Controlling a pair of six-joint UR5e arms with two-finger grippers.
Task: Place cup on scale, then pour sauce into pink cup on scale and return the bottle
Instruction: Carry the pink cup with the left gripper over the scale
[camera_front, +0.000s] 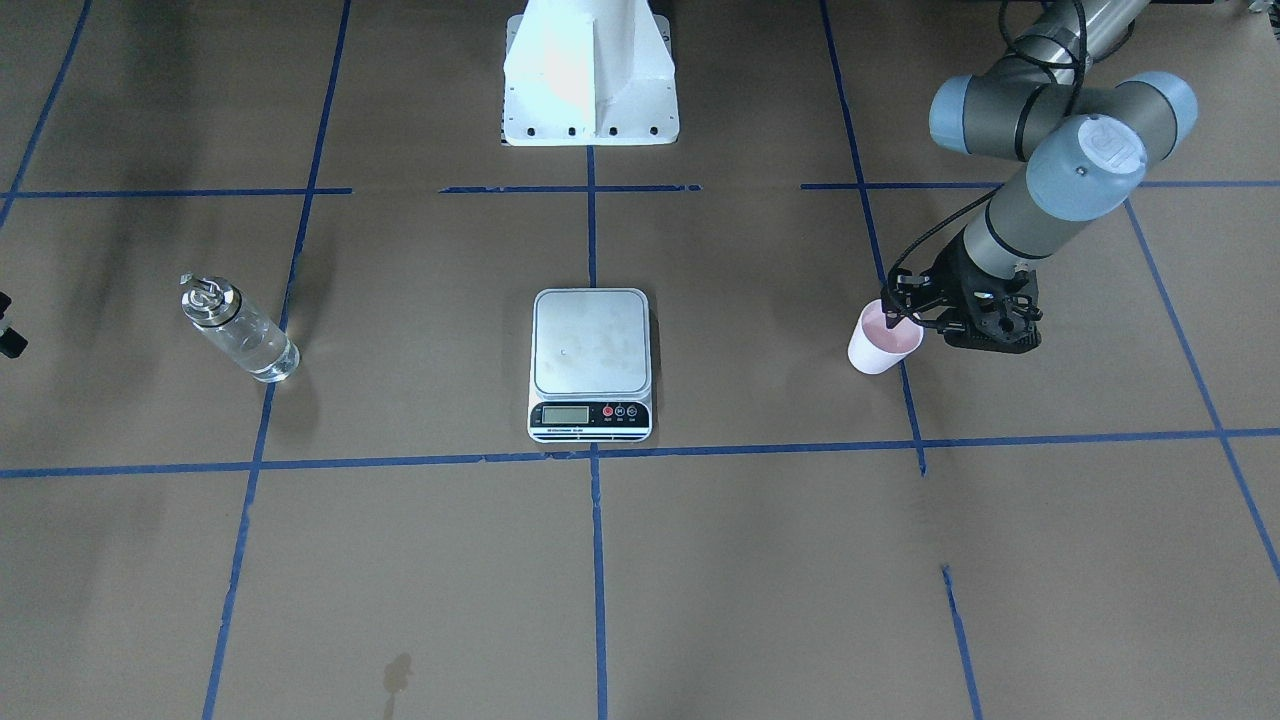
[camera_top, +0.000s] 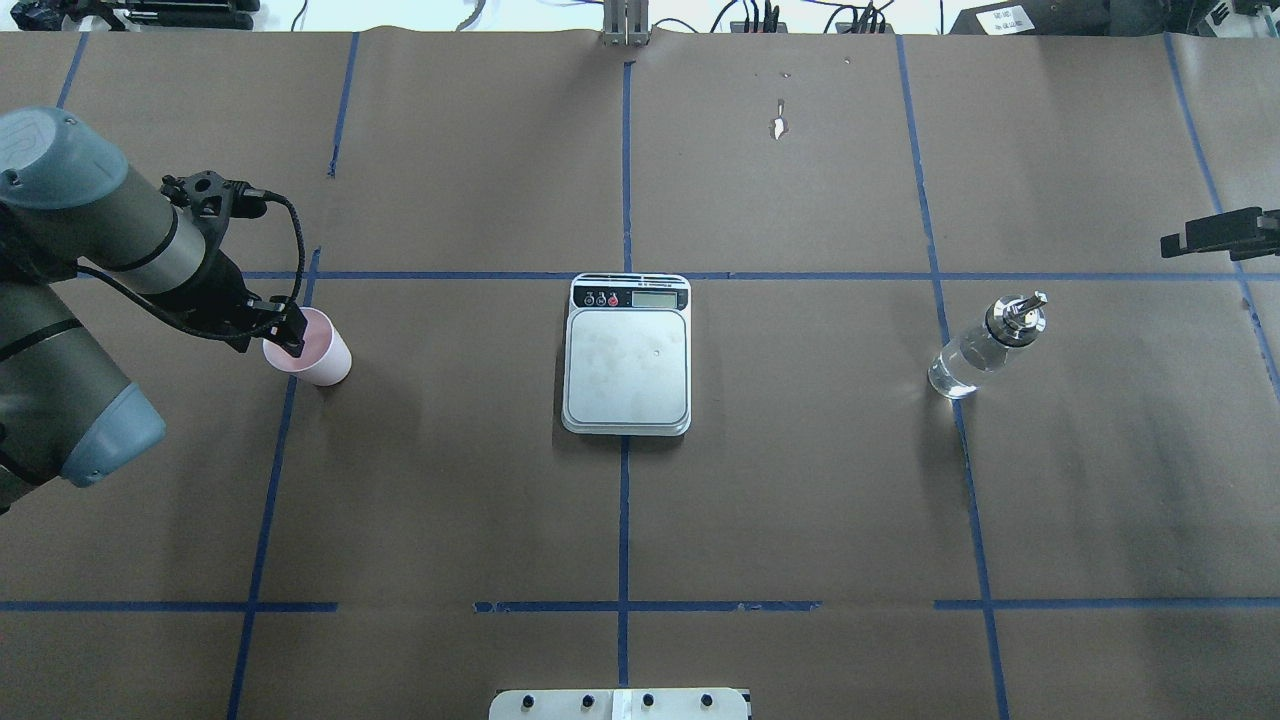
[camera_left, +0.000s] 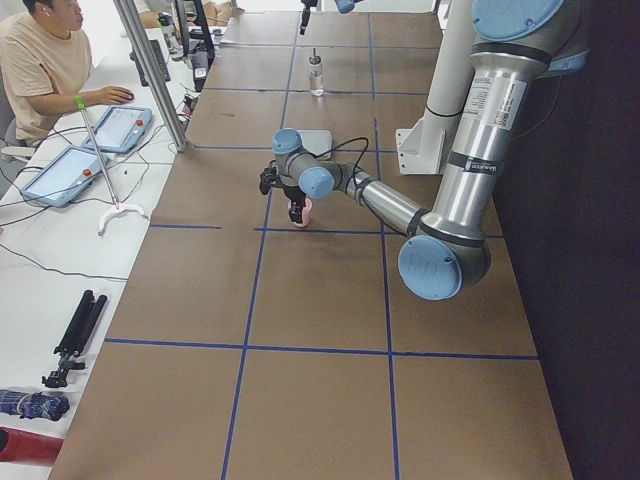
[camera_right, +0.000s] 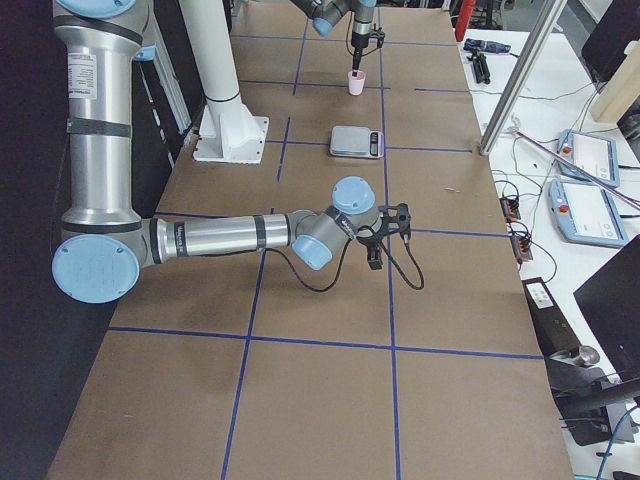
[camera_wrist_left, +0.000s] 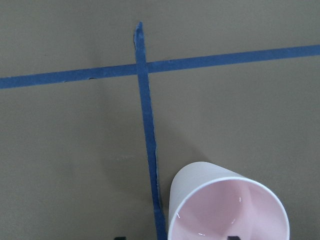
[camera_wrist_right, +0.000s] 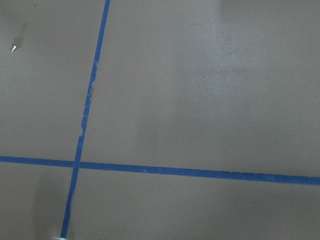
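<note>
The cup (camera_top: 318, 352) stands upright on the paper-covered table (camera_top: 450, 500), mouth up, long axis vertical. It's on the robot's left side, well apart from the scale (camera_top: 628, 370) in the middle. It's smooth and tapered, white outside, pale pink inside.

The left gripper (camera_top: 287, 336) is spread open and straddles the cup's wall. The left wrist view shows this properly, with one fingertip (camera_wrist_left: 232, 237) down inside the cup and the other outside.

The bottle (camera_top: 985, 345) is upright too, over on the robot's right. It's clear glass with a shiny metal spout, and the sauce (camera_front: 262, 350) looks like water.

The right gripper (camera_right: 376, 257) hovers over bare table. It's open.
</note>
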